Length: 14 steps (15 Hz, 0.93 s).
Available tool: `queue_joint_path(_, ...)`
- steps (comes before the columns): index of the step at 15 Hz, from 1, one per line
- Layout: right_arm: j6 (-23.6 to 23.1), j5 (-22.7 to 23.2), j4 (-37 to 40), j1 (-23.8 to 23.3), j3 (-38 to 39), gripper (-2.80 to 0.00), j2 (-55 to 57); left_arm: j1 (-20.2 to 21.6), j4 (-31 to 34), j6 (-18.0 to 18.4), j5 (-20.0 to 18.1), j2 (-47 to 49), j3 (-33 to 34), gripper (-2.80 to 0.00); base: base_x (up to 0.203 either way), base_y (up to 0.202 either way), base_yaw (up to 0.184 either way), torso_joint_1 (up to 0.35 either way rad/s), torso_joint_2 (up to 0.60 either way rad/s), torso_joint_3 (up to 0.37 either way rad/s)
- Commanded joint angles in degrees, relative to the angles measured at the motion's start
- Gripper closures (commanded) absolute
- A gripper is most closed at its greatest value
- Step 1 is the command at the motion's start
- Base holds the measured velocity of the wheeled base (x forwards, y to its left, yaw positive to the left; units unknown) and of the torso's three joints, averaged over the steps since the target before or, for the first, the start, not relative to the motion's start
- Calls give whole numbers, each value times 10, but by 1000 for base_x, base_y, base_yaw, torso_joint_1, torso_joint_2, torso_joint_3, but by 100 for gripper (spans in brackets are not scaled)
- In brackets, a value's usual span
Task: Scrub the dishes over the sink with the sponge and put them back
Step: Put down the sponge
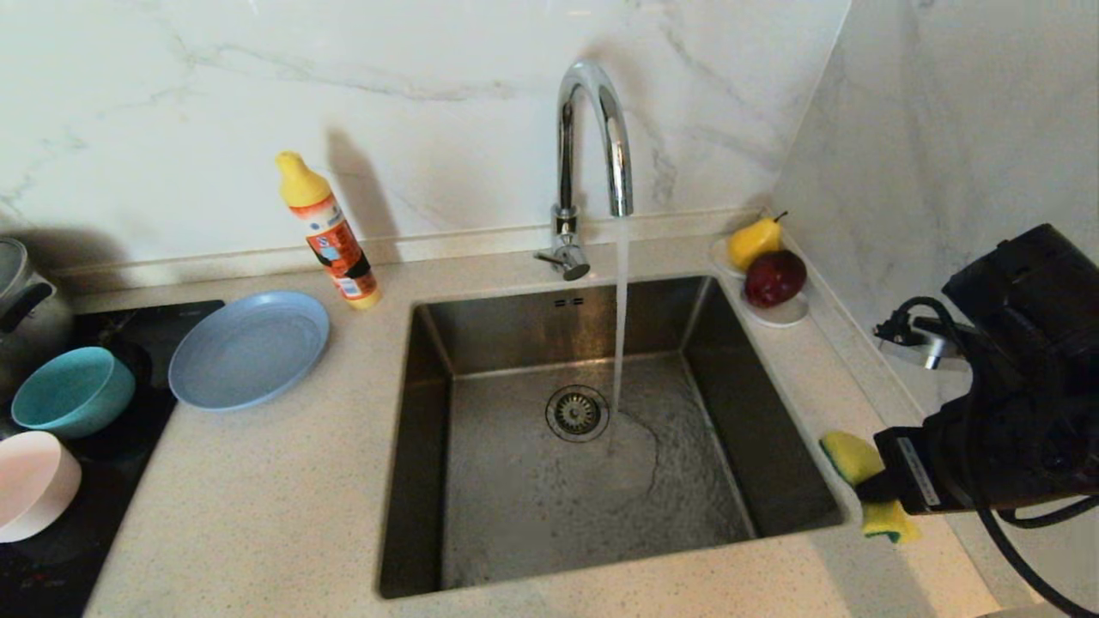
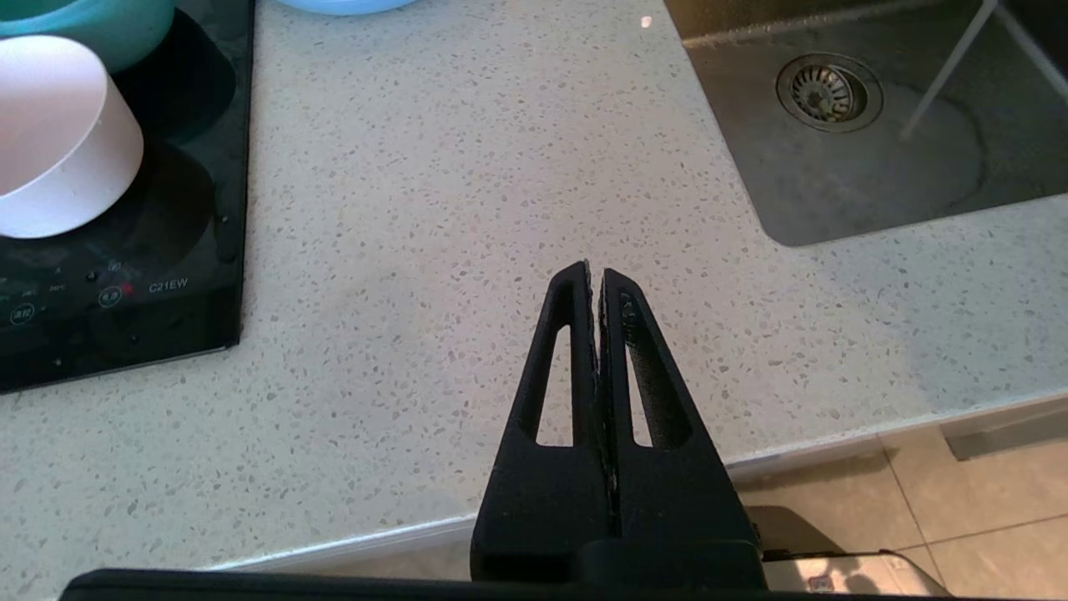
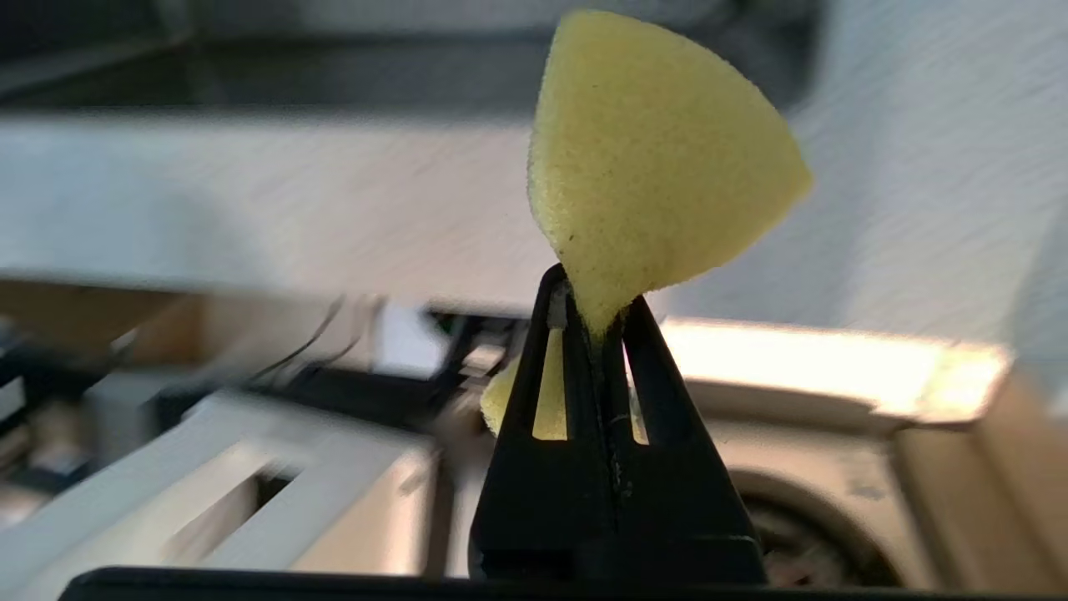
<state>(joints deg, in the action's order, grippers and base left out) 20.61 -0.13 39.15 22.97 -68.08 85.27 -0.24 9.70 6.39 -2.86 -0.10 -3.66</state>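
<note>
Sponge (image 1: 867, 489) clamped in right gripper (image 1: 871, 493) beside sink (image 1: 773, 429); left gripper (image 2: 596, 275) closed, empty, above countertop (image 2: 417, 250).

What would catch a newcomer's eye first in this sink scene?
Probably the stream of water running from the chrome faucet into the steel sink, beside the drain. Next, the yellow sponge pinched in the right end effector at the sink's right rim. On the left, the blue-grey plate, teal bowl and pale pink dish sit in a cluster.
</note>
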Motion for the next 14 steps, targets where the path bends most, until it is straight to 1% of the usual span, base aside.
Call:
queue_joint_path(1, -11, -24, -31, -20, 33, 0, 11, 0, 3, 0, 1, 1, 1, 0, 0, 0, 0, 0, 0, 0)
queue_joint_path(2, -27, -44, -35, -31, 42, 0, 15, 0, 3, 0, 1, 1, 1, 0, 0, 0, 0, 0, 0, 0)
queue_joint_path(3, -43, -52, -37, -46, 45, 0, 20, 0, 3, 0, 1, 1, 1, 0, 0, 0, 0, 0, 0, 0)
queue_joint_path(4, -55, -55, -44, -59, 47, 0, 22, 0, 3, 0, 1, 1, 1, 0, 0, 0, 0, 0, 0, 0)
queue_joint_path(8, -97, -64, -112, -89, 71, 0, 48, 0, 3, 0, 1, 1, 1, 0, 0, 0, 0, 0, 0, 0)
queue_joint_path(9, -102, -70, -121, -92, 76, 0, 52, 1, 3, 0, 1, 1, 1, 0, 0, 0, 0, 0, 0, 0)
queue_joint_path(12, -108, -93, -186, -102, 112, 0, 83, 0, 3, 0, 1, 1, 1, 0, 0, 0, 0, 0, 0, 0)
queue_joint_path(14, -124, -104, -206, -117, 118, 0, 92, 0, 3, 0, 1, 1, 1, 0, 0, 0, 0, 0, 0, 0)
